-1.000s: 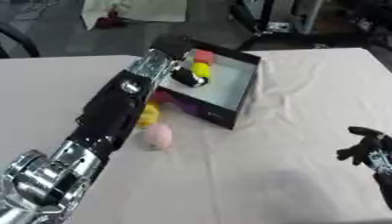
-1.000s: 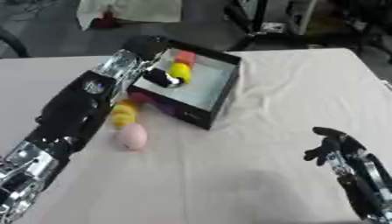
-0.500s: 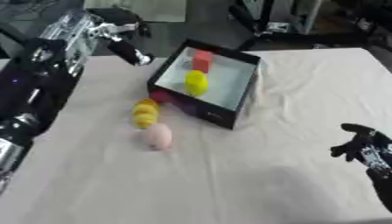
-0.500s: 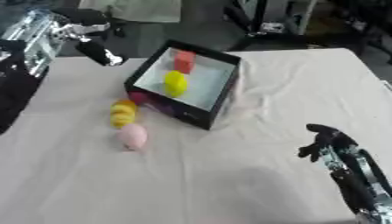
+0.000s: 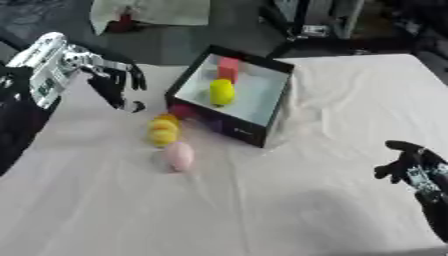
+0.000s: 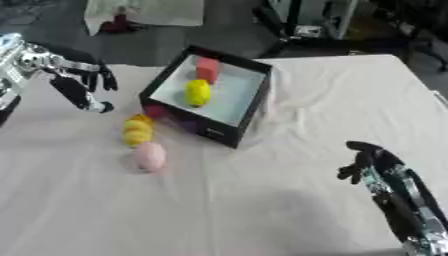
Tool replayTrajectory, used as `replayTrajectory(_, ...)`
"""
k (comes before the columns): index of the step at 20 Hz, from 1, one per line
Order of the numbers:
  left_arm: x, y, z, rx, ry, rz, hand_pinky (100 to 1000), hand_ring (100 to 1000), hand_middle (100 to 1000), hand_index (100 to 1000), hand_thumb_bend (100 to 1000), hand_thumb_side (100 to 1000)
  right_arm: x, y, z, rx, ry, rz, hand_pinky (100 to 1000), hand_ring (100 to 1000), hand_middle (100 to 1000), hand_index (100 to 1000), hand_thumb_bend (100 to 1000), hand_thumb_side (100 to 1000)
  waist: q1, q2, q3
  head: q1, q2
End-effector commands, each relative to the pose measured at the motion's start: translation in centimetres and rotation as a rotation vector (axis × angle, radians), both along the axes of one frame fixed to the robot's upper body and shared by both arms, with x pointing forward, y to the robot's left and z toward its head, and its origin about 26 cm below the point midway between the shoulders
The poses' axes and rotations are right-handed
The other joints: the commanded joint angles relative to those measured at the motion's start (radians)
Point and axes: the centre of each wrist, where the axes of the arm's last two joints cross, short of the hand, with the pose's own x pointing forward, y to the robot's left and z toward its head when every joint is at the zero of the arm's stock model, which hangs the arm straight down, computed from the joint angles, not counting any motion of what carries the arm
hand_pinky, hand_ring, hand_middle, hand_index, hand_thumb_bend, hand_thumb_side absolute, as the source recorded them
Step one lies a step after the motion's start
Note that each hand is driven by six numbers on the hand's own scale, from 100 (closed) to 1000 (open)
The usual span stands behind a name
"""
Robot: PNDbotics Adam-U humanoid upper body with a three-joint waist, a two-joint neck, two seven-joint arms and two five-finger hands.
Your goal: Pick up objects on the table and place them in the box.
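Note:
A black box (image 5: 273, 111) with a pale floor stands tilted on the white cloth; inside lie a red block (image 5: 229, 68) and a yellow-green oval thing (image 5: 221, 92). Its front wall has a red and purple print near the left corner. Just beside that lie a yellow thing (image 5: 163, 131) and a pink egg shape (image 5: 178, 155). My left hand (image 5: 114, 85) hangs open over the cloth, left of the box, holding nothing. My right hand (image 5: 408, 165) rests at the lower right with relaxed fingers, empty.
The table's far edge (image 5: 350, 57) runs behind the box, with dark equipment and a pale cloth bundle (image 5: 149, 11) beyond it. White cloth (image 5: 289, 210) covers the table between the two hands.
My left hand drew back out of the box to the far left, then came over the cloth left of the box. The yellow-green thing now lies in the box.

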Motion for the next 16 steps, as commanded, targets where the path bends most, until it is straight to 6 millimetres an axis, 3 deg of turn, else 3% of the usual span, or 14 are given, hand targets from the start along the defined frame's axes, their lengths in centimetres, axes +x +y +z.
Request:
replayTrajectory(1, 0.3, -1.0, -0.2, 0.008, -0.039, -0.005, 733, 664, 751, 855, 293, 520, 0.0, -0.3, 0.6, -0.018, -0.019, -0.001, 684, 522, 324, 781, 100, 644, -0.003, -0.013, -0.001, -0.002, -0.002)
replayTrajectory(11, 0.9, -2.4, -3.9, 0.059, -0.141, 0.051, 746, 698, 781, 873, 309, 464, 0.0, -0.3, 0.6, -0.012, -0.021, 0.0, 685, 522, 324, 782, 100, 644, -0.007, -0.012, 0.0, 0.0, -0.002)
replayTrajectory(16, 1.0, -2.5, -5.8, 0.046, -0.114, 0.039, 723, 668, 758, 859, 298, 456, 0.1, -0.3, 0.7, -0.01, -0.023, 0.0, 686, 522, 324, 782, 100, 644, -0.008, -0.011, -0.002, 0.0, -0.002)
